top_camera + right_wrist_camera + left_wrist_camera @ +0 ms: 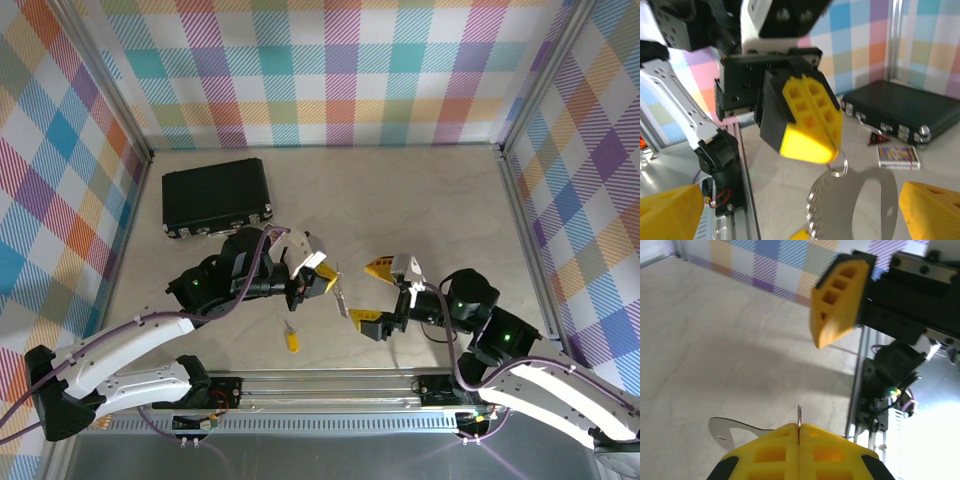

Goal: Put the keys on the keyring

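My left gripper is shut on the small split ring of the keyring, a silver D-shaped loop that hangs tilted above the table. In the left wrist view the shut fingertips pinch the thin ring edge-on, and the loop's plate pokes out to the left. The right wrist view shows the keyring with its silver fringe dangling below the left gripper's yellow fingers. My right gripper is open beside the keyring without touching it. The yellow-headed key lies on the table below.
A black rectangular case lies at the back left, also visible behind the keyring. A small card and a red-black tag lie in front of it. Checked walls enclose the table; a metal rail runs along the near edge.
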Action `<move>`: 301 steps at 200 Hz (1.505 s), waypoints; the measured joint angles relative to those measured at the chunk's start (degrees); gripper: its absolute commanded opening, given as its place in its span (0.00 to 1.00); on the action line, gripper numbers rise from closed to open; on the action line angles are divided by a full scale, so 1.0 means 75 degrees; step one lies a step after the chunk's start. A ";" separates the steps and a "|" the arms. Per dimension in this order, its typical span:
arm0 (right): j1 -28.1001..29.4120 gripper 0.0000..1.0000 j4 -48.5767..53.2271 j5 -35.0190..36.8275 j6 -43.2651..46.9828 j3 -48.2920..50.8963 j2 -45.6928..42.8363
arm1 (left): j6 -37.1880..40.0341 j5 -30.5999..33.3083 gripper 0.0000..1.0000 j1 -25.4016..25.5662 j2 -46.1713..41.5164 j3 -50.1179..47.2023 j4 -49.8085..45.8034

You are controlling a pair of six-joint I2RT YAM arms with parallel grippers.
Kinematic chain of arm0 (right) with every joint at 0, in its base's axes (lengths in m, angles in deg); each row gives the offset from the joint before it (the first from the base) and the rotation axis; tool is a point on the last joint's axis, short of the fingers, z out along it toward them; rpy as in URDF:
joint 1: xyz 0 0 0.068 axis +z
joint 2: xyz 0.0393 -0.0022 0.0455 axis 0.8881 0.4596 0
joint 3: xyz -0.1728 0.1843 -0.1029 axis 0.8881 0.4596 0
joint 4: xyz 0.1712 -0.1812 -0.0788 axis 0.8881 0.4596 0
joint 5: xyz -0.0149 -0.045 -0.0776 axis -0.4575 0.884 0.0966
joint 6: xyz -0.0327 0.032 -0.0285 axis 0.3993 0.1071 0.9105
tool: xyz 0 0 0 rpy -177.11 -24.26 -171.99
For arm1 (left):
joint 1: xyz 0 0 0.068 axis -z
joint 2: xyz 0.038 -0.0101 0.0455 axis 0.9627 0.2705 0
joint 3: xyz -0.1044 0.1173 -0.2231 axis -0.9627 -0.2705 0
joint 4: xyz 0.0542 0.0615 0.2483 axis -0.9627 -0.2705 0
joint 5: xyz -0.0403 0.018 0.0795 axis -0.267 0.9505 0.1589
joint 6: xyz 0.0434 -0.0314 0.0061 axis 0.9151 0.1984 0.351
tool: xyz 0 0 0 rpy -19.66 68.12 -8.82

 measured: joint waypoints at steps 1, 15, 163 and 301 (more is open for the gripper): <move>0.0000 1.00 0.0015 0.0009 -0.0003 0.0000 0.0009 | 0.0003 0.0017 0.00 -0.0017 0.0006 0.0000 0.0000; 0.0000 0.98 0.0184 0.0204 -0.0099 0.0000 0.0198 | -0.0082 0.0213 0.00 -0.0166 0.0035 0.0000 -0.0003; 0.0181 0.87 0.0122 0.0790 -0.2174 0.0003 0.4138 | -0.1705 0.1116 0.00 -0.2553 0.0015 -0.0819 -0.0122; 0.0181 0.69 -0.1556 -0.2200 0.1632 -0.1180 0.7866 | -0.2162 0.0495 0.00 -0.3162 -0.0953 -0.1122 0.0312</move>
